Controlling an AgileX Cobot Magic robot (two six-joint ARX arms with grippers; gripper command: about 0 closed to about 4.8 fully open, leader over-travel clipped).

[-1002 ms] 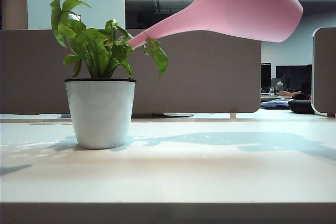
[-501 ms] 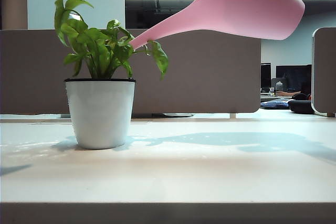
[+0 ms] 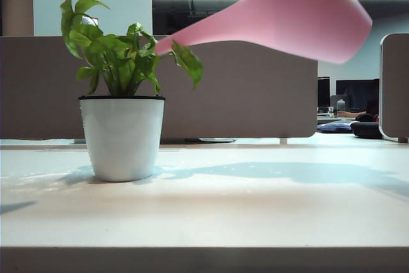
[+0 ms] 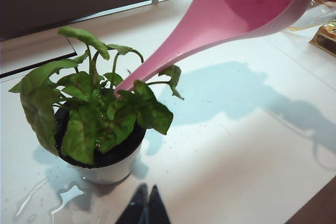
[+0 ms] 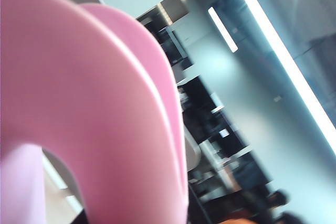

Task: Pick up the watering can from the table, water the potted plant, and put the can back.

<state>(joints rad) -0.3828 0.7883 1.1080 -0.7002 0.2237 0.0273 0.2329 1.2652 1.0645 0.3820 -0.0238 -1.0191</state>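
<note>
Potted plant (image 3: 121, 103) at left of exterior view, on table (image 3: 255, 202). Watering can (image 3: 287, 14) upper right, airborne, tilted, spout tip among leaves. Left gripper (image 4: 145, 205) high above table, jaws together. Right gripper closed on can handle.

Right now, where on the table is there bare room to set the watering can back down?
Bare white table runs from the potted plant rightward, under the raised watering can. By the pot it is tight: a water puddle sits there.
</note>
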